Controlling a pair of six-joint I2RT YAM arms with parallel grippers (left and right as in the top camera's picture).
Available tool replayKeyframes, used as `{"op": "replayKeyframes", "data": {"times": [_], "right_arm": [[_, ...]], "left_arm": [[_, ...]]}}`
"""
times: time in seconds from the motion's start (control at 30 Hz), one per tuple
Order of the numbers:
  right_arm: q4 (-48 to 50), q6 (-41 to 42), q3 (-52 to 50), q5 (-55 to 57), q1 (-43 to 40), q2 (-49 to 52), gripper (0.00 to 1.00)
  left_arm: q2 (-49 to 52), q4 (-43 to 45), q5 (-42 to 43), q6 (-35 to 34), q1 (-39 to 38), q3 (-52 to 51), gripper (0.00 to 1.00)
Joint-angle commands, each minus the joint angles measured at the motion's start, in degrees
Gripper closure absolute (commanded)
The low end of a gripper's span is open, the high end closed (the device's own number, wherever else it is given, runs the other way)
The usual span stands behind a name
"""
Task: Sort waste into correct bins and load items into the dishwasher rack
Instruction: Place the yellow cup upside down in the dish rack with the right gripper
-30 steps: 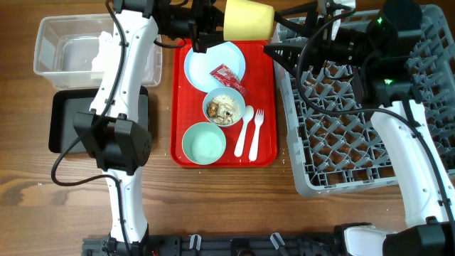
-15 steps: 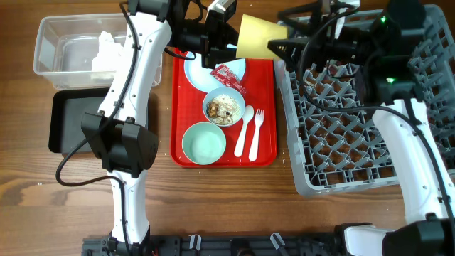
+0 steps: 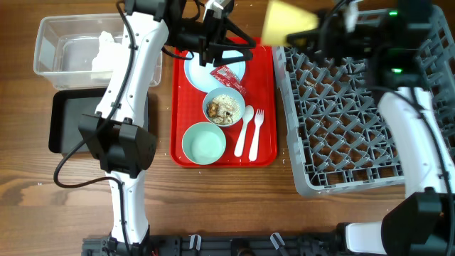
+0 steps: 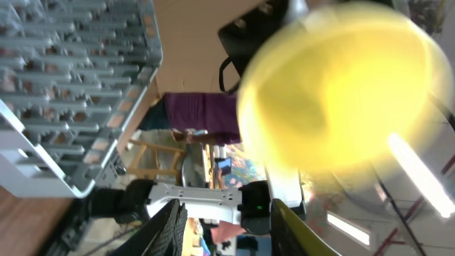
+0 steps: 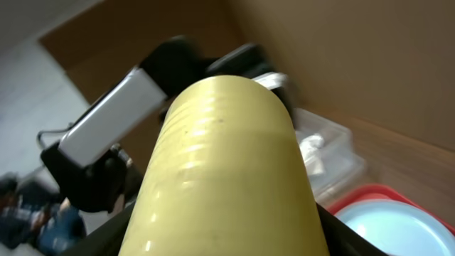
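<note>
Cup (image 3: 288, 21), yellow, probably light, stiff and slick plastic, sits clamped across its wall in the right gripper (image 3: 318, 34); left gripper (image 3: 238, 44) gapes empty.

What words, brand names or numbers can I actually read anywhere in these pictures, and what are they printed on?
No text can be read in any view.
Small red wrapper: it has white print, but too small to read.
Yellow cup: no lettering shows, and it is blurred in the left wrist view.
Dishwasher rack: no label shows.
Room background in the wrist views: too blurred to read any sign.
</note>
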Motion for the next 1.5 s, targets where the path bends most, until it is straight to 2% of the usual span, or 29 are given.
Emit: {"op": "replayKeyframes", "data": {"times": [0.0,0.07,0.1,0.2,0.33,0.43,0.53,0.7,0.9,0.93,1.0,1.03,1.1,1.17,1.27,1.4,1.47], "right_arm": [[-12.0,-1.3,0.7,2.8,-7.7,-1.5,0.53],[-26.4,-9.3,0.7,11.7,-8.3,-4.5,0.51],[-36.6,-13.7,0.7,22.2,-8.0,-8.0,0.50],[-54.7,-15.8,1.1,42.2,-7.3,-18.6,0.46],[-79.2,-13.2,1.2,61.7,-5.5,-27.7,0.45],[-91.2,-9.7,1.2,69.7,-3.2,-27.2,0.45],[-99.0,-5.9,1.0,73.8,-0.3,-21.8,0.44],[-101.2,-5.4,-0.5,73.5,4.7,-11.6,0.43],[-91.8,0.1,-14.0,72.8,8.2,-10.6,0.43],[-91.5,0.0,-13.8,72.3,8.2,-10.1,0.41],[-90.0,1.6,-13.7,72.3,8.2,-10.1,0.17],[-89.4,1.7,-13.7,72.2,8.2,-10.1,0.10],[-89.3,1.8,-13.7,72.2,8.2,-10.1,0.05],[-89.2,2.8,-13.4,72.2,8.2,-10.1,0.04],[-89.3,2.1,-4.3,72.0,8.2,-10.1,0.04],[-86.9,-4.9,12.8,66.5,8.2,-10.1,0.07],[-83.4,-4.8,16.5,64.7,9.2,-10.1,0.09]], "left_arm": [[-1.8,4.6,-6.1,0.8,2.6,0.1,0.58],[-1.8,7.9,-14.9,0.8,3.2,0.1,0.58],[-1.8,9.5,-21.6,0.7,3.2,0.1,0.57],[-1.8,11.2,-33.2,0.8,3.1,0.1,0.57],[-1.8,11.8,-47.6,0.7,3.0,0.1,0.57],[-1.8,12.0,-53.7,0.7,2.0,0.1,0.57],[-1.8,12.7,-57.9,0.7,0.1,0.1,0.55],[-1.8,13.1,-64.5,0.7,-1.8,0.1,0.51],[-1.8,13.4,-66.0,0.7,-1.7,0.1,0.50],[-1.8,13.5,-66.0,0.7,-1.7,0.1,0.50],[-1.8,13.7,-66.0,0.7,-1.8,0.1,0.50],[-1.8,13.7,-66.0,0.7,-1.8,0.1,0.50],[-1.8,13.7,-66.0,0.7,-1.8,0.1,0.49],[-1.8,13.7,-65.9,0.7,-1.8,0.1,0.49],[-1.8,14.1,-65.9,0.7,-2.7,0.1,0.49],[-1.5,15.0,-66.0,0.7,-4.9,0.1,0.50],[-0.8,15.4,-66.8,-0.7,-5.4,0.1,0.50]]}}
